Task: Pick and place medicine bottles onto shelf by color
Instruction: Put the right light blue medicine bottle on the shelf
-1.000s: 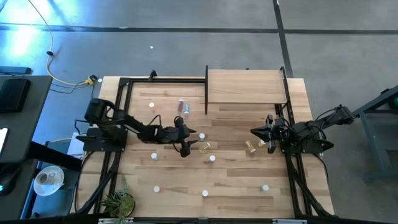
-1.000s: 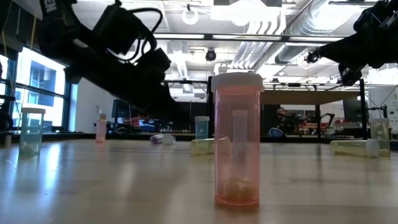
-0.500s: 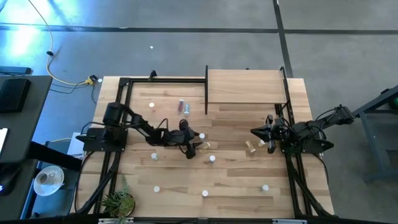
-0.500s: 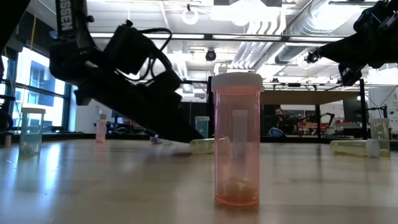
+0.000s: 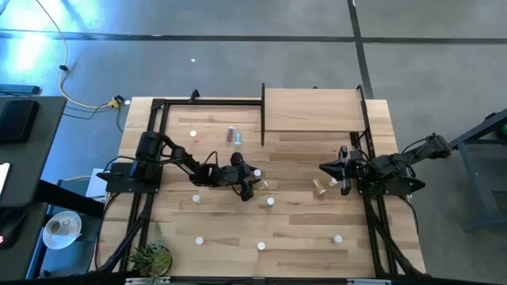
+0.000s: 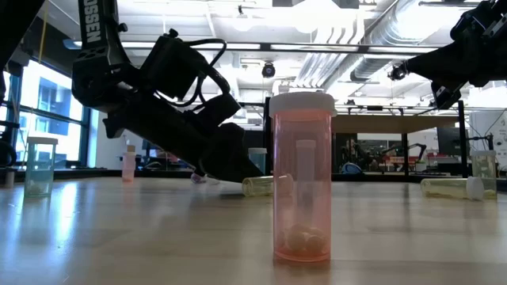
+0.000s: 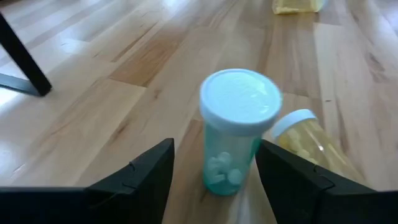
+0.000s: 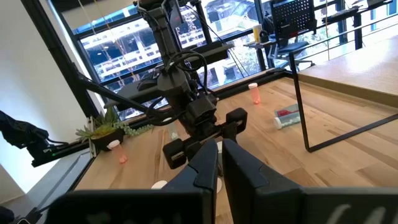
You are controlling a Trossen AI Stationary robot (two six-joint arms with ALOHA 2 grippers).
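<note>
A teal medicine bottle [image 7: 239,134] with a white cap stands upright on the table near its middle [image 5: 256,173]. My left gripper [image 7: 214,152] is open. It slants down, with one finger on each side of this bottle; I cannot tell whether either finger touches it. A yellow bottle [image 7: 305,140] lies on its side just beyond the teal one. The shelf [image 5: 313,111], a pale board with black uprights, stands at the far right. My right gripper [image 8: 217,168] is shut on nothing and waits above the table's right side [image 5: 325,168].
Several more bottles stand or lie about the table: a red one on its side [image 5: 235,136], a yellow one near my right gripper [image 5: 319,187], and a pink one close to the low camera [image 6: 301,190]. A plant [image 5: 150,255] stands at the near left corner.
My left gripper has gone down and toward the table's right edge, up to the teal bottle. Its fingers now stand on either side of the bottle. The bottles have not moved.
</note>
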